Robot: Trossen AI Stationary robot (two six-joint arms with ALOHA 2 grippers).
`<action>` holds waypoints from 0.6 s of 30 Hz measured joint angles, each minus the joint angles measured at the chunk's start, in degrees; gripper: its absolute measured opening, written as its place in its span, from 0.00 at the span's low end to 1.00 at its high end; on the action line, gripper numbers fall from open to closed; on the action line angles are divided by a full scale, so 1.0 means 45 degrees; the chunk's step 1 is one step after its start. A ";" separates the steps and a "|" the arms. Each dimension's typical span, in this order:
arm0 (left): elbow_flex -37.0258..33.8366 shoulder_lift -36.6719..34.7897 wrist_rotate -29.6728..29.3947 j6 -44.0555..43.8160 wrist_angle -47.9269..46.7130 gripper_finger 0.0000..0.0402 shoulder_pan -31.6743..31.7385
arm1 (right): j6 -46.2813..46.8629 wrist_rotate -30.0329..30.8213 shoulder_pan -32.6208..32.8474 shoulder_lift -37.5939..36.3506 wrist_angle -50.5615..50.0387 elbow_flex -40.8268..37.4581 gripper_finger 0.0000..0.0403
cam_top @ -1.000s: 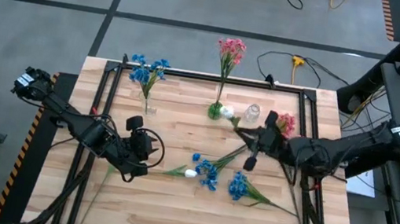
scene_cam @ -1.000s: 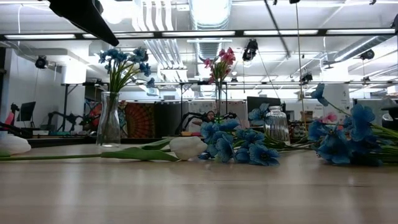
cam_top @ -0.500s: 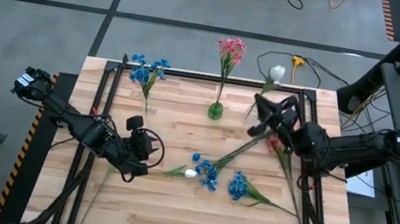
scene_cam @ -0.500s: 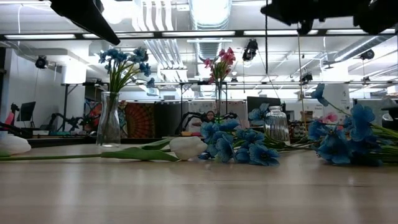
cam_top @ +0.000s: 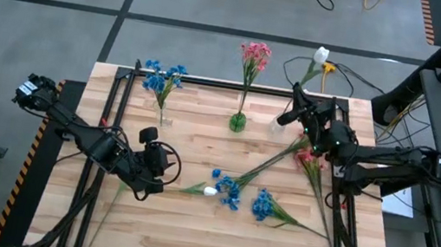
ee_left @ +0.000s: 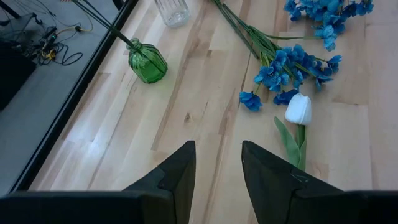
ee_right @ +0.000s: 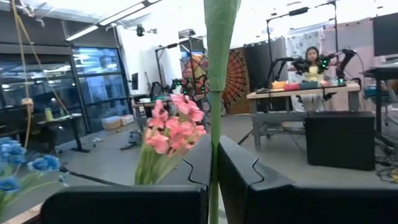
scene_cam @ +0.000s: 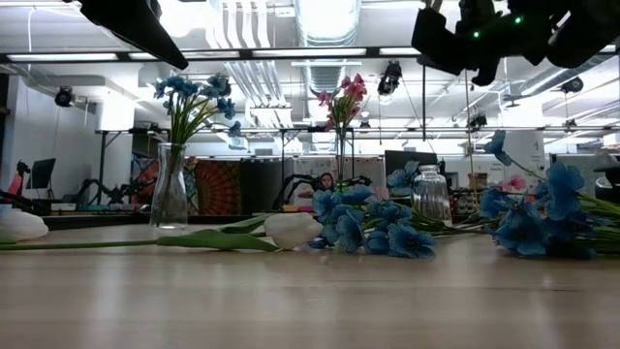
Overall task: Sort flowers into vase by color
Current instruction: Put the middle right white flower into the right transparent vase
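One white flower (cam_top: 321,54) we are carrying high above the clear vase (cam_top: 278,125), right gripper (cam_top: 301,103) pinching its stem, left gripper (cam_top: 163,167) idling part-open and empty over the table (cam_top: 179,223), and we are risking the long stem swinging wide of the narrow mouth.

Bright even overhead light, ceiling lamps (scene_cam: 325,19) glare in low view, bg soft.

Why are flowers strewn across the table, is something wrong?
Nothing looks damaged. Blue sprigs, a pink sprig and a white tulip lie loose, unsorted. The right tool holds another white tulip upright by the clear vase.
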 joint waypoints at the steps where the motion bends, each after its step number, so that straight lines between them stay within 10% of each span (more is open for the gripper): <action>1: 0.0000 0.0000 0.0000 0.0000 0.0000 0.28 0.0000 | 0.0056 0.0004 -0.0039 0.0000 -0.0031 -0.0045 0.03; 18: 0.0000 0.0000 -0.0335 -0.0005 0.0010 0.28 0.0000 | 0.0664 -0.0051 -0.0766 0.0778 -0.0169 -0.0341 0.03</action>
